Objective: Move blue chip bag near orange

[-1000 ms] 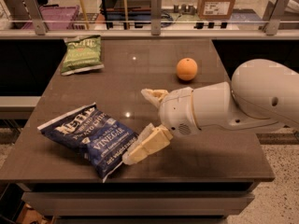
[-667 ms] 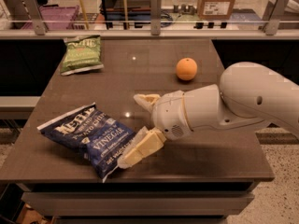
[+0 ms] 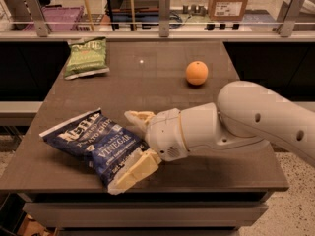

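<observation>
The blue chip bag [image 3: 91,144], dark navy with white "VINEGAR" lettering, lies flat at the front left of the brown table [image 3: 157,87]. My gripper [image 3: 134,146] is at the bag's right end, open, with one cream finger [image 3: 139,117] beyond the bag's far edge and the other finger [image 3: 135,171] over its near right corner. The jaws straddle that end of the bag. The orange [image 3: 197,73] sits on the table farther back and to the right, well apart from the bag.
A green chip bag [image 3: 87,57] lies at the table's back left corner. A glass rail with metal posts [image 3: 164,8] runs behind the table. My white arm [image 3: 256,124] reaches in from the right across the table's front right part.
My gripper has moved left, from beside the bag's right corner to over its right end, with the fingers now on either side of the bag. The bag and orange have not moved.
</observation>
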